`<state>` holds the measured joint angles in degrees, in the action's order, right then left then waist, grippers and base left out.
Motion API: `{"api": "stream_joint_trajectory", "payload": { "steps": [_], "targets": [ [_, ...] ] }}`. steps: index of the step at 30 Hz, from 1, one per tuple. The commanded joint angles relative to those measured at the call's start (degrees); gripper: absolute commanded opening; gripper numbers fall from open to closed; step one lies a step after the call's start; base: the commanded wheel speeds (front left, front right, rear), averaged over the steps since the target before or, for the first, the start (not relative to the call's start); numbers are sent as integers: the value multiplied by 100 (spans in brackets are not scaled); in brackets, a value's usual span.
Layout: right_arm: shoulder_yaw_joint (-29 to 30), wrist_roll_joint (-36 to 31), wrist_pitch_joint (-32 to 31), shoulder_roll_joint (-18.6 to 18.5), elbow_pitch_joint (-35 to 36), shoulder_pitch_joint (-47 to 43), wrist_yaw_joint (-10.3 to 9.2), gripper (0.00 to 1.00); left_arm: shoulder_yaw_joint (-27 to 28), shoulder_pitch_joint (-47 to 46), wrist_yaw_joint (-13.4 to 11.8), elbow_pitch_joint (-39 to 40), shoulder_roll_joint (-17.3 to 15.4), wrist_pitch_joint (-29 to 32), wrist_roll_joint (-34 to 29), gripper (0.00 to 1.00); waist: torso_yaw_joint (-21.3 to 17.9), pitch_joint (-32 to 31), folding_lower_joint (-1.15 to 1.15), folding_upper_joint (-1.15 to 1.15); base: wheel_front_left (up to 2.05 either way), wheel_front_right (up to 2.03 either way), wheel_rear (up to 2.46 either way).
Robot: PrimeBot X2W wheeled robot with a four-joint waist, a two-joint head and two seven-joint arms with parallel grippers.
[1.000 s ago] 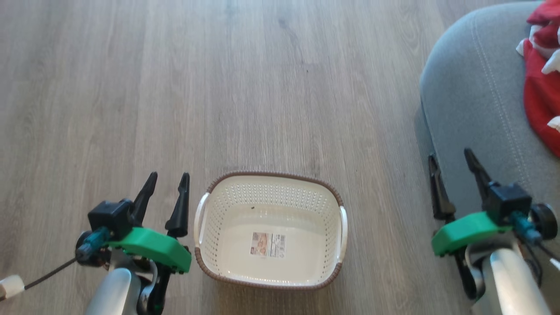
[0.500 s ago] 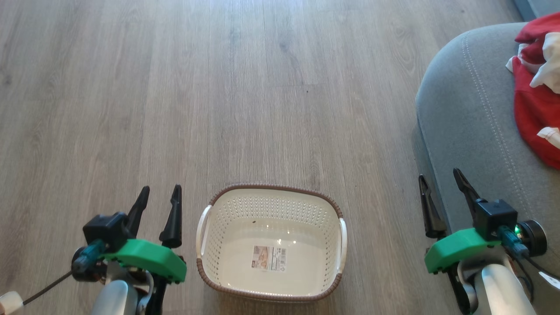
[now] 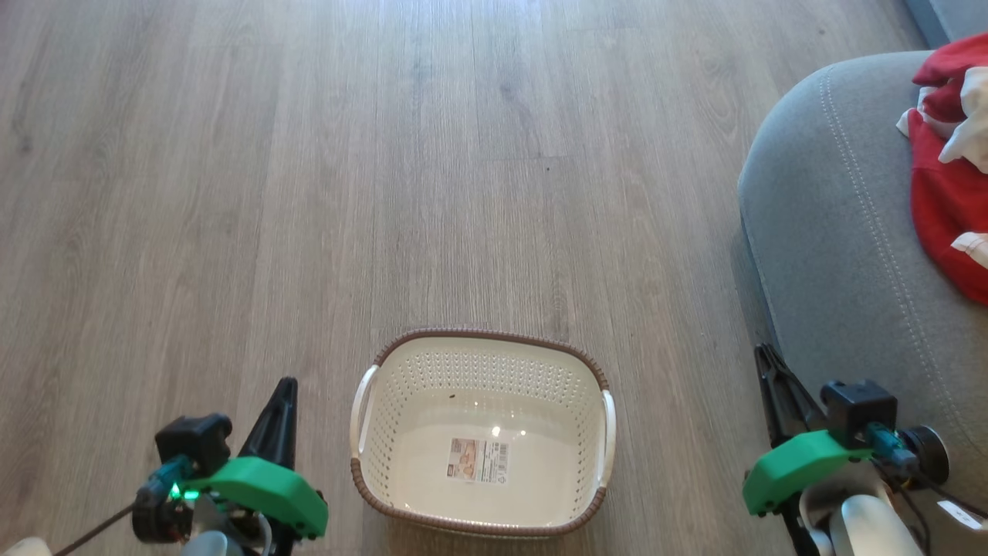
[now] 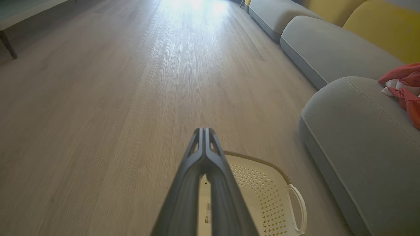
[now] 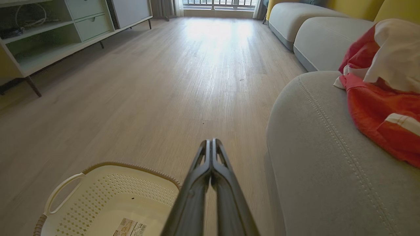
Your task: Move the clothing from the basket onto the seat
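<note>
Pale wood floor (image 3: pixel 309 193), the basket (image 3: pixel 478 336) sits empty between left gripper (image 3: pixel 285 390) and right gripper (image 3: pixel 768 363), both pinched together on nothing, clothing (image 3: pixel 945 208) heaped on the seat (image 3: pixel 834 232) beyond the right one, so the job looks unfinished.

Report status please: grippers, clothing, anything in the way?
Left gripper and right gripper shut, holding nothing. Clothing lies on the seat; basket holds no clothing. No obstacle seen between basket and seat.
</note>
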<state>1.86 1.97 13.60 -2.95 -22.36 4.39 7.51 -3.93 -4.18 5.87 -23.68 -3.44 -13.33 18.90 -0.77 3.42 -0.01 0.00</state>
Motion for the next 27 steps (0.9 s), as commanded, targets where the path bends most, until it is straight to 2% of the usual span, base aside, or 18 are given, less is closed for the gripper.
{"api": "stream_joint_trajectory", "payload": {
  "steps": [1, 27],
  "targets": [
    [54, 123, -29, -3, 180, 216, 0, 0, 59, -244, 6, 176, -4, 17, 103, 0, 0, -1, 1, 0, 0, 0, 0],
    [109, 2057, -429, -1, 360, 173, -1, 0, 255, -217, 39, 365, 9, 426, 1667, 0, 16, -71, 1, 0, 0, 0, 0]
  ]
}}
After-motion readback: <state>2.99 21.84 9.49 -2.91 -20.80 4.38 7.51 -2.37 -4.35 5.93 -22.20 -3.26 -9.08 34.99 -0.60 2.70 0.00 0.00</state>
